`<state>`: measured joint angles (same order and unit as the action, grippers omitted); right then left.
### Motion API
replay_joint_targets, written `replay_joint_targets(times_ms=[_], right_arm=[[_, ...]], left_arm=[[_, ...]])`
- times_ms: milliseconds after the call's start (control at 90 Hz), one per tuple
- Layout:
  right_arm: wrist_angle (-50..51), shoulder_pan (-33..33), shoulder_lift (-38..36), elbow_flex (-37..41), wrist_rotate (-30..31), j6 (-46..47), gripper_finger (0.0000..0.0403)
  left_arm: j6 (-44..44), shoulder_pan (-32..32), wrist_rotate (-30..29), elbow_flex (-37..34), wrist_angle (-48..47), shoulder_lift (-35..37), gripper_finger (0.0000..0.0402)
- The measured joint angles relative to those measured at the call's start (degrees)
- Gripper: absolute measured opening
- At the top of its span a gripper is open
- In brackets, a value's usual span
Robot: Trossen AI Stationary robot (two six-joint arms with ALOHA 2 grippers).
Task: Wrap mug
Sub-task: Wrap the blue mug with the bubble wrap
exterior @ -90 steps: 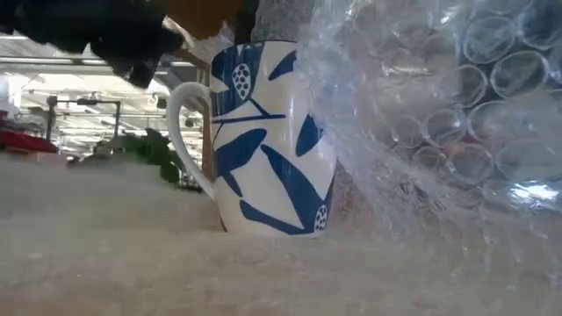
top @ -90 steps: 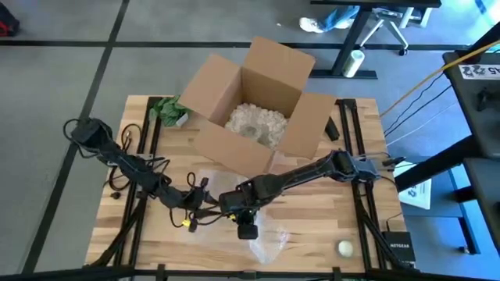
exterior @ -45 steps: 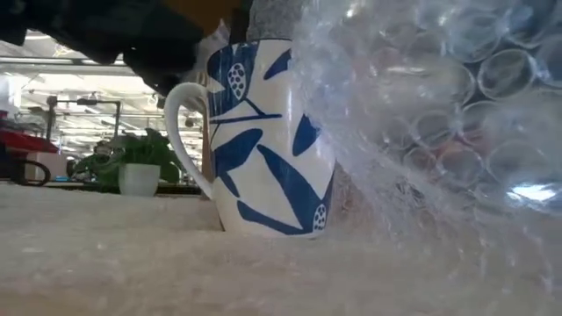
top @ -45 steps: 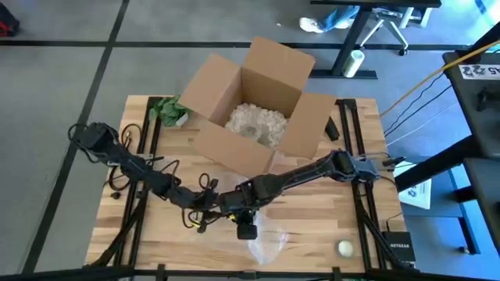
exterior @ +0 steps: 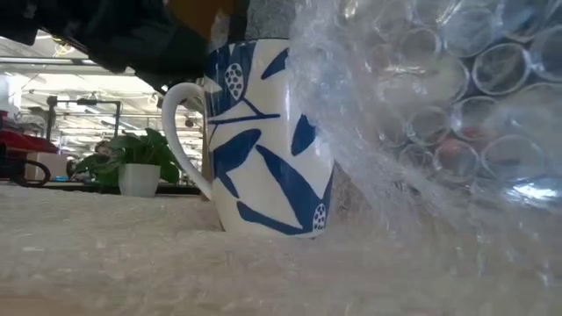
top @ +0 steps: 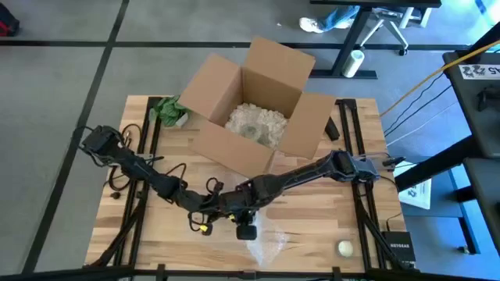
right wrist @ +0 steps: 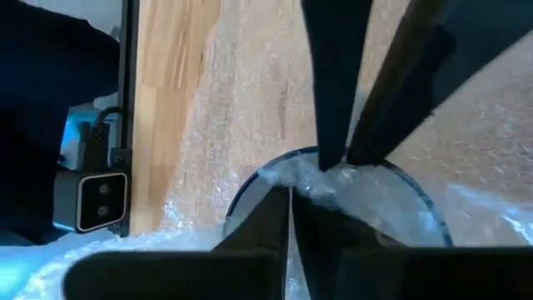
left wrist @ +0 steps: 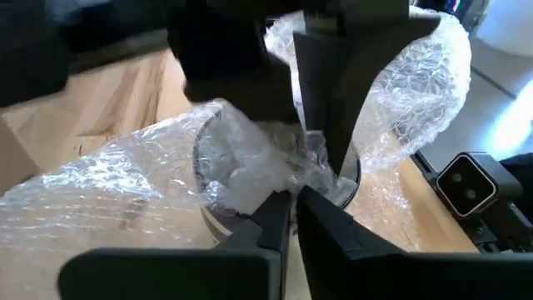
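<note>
The mug [exterior: 263, 136] stands upright on the bubble wrap [exterior: 421, 132] near the table's [top: 312, 226] front edge; both tools, left tool [left wrist: 293, 200] and right tool [right wrist: 291, 196], pinch wrap at its rim (fingers together); the mug could break; the wrap is soft and slippery.

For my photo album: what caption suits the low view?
Blue-and-white mug standing upright on bubble wrap, which rises beside it, with a potted plant behind.

open cardboard box [top: 254, 101], filler inside; potted plant [top: 169, 111]; pale ball [top: 344, 248], perhaps
</note>
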<state>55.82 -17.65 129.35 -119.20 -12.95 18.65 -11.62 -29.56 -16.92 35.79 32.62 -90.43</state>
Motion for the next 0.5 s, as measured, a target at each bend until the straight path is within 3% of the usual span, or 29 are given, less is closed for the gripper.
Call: replay_joint_targets(times_ms=[322, 500], right_arm=[[2.7, 0.0, -5.2, -0.1, 1.9, 1.6, 0.0002], [12.7, -0.6, -7.3, -0.1, 3.8, 5.0, 0.0001]], left_arm=[[-0.3, 0.0, 0.0, 0.0, -0.2, 0.0, 0.0003], [-0.9, 0.0, 0.0, 0.0, -0.2, 0.0, 0.0003]])
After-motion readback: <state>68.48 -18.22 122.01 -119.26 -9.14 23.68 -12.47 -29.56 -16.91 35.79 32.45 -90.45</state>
